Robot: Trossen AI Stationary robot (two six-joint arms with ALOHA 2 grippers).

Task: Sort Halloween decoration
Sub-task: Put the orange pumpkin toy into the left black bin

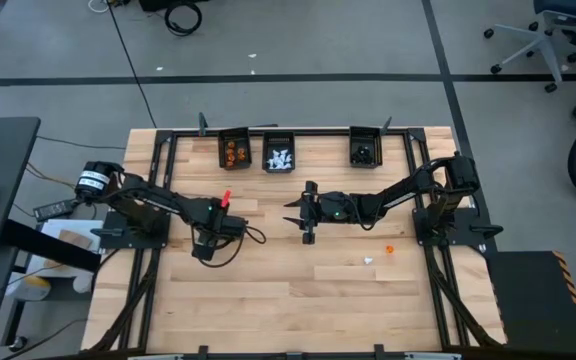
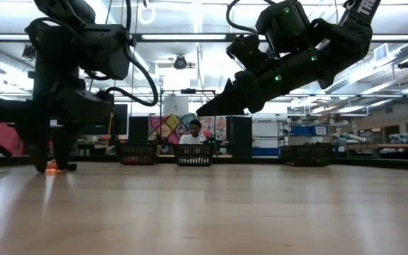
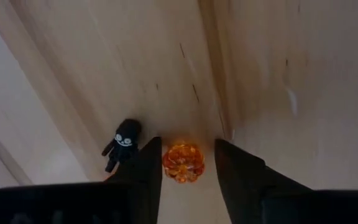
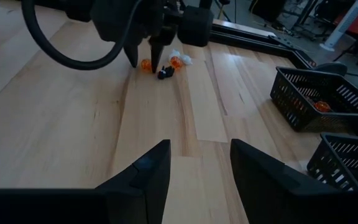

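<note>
- High view: the left gripper points down at the left-middle of the table, its fingertips hidden under its own body. The right gripper hangs near the centre, well clear of any trinket. Three bins sit at the far edge: orange pieces in the left bin, white pieces in the middle bin, a dark piece in the right bin. An orange trinket and a white trinket lie loose on the right side of the table.
- Low view: the left gripper stands with its tips at the tabletop, an orange glow between them. The right gripper floats high with nothing in it.
- Left wrist view: only here is the grasp clear. The fingers straddle an orange pumpkin, jaws parted and not yet clamped. A black cat figure lies just beside one finger.
- Right wrist view: the right arm's own fingers stand apart and empty. Farther off, the left gripper is over the little cluster, where another orange piece shows that the left wrist view misses.
- Risk: the pumpkin looks round and slick, so closing off-centre could squirt it out; the nearby finger could also drag the cat along.
</note>
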